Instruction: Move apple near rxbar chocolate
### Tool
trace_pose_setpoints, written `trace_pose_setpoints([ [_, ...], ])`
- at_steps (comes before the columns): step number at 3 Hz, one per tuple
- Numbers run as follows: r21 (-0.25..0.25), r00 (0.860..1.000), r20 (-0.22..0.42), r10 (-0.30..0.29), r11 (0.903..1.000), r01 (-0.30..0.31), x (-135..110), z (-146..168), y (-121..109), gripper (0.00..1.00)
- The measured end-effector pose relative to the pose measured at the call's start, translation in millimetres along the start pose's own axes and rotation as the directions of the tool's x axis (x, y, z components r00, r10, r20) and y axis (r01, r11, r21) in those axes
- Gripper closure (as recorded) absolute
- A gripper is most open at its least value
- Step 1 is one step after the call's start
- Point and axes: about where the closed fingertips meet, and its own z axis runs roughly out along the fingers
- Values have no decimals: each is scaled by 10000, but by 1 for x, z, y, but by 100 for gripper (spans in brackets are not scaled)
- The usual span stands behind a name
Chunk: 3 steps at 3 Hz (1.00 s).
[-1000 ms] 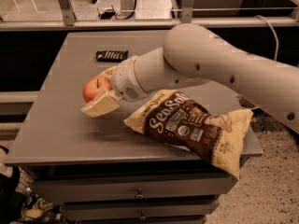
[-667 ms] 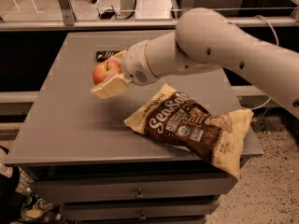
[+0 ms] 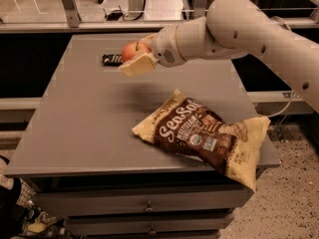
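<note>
Now the round orange-red apple sits higher and farther back in the camera view than it did a second ago. It has come away from the left side of the flat grey metal table toward the far part of the top. There the small black snack bar with pale lettering lies flat, in the same place as before. In this view the apple covers the bar's right end, though whether it is above the bar or just in front of it cannot be told.

The gripper is clamped on the apple, with one cream-coloured finger under its near side and the other over its far side. The fruit hangs clear of the table (a soft shadow lies on the surface below it). The thick white arm reaches in from the right.

The large yellow-and-brown chip bag lies well apart from the apple, with its lower right corner past the table's front right edge. The left half of the top is bare grey surface, and the bar lies near the far edge.
</note>
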Motion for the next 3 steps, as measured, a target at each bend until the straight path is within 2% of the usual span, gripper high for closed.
trace_pose_setpoints([
  [1, 570, 9980, 155, 613, 9964, -621, 16, -1, -40, 100],
  [2, 1368, 9931, -154, 1163, 9841, -1132, 32, 1, -67, 100],
  [3, 2103, 9841, -613, 1667, 9660, -1505, 45, 8, -88, 100],
])
